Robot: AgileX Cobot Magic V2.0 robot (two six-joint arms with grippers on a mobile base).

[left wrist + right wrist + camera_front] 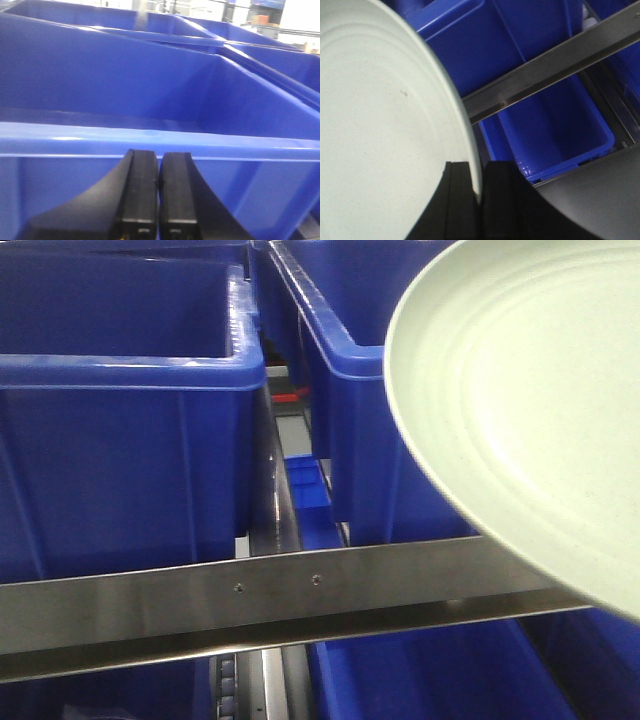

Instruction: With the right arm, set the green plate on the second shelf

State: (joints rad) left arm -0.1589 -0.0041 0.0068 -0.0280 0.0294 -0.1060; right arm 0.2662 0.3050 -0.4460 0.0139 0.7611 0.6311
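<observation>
While the right end effector (481, 187) is clamping only the rim of the green plate (380, 130), tilted near blue bins (120, 390), we are flagging slippage or a strike against the steel rail (300, 590).

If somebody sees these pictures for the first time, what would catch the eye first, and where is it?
The green plate dominates: it fills the right side of the front view, tilted, and the right hand clamps its rim at the bottom of the right wrist view. Around it stand deep blue bins, with a steel rail crossing in front of them. The left hand sits shut and empty before a bin's rim.
</observation>
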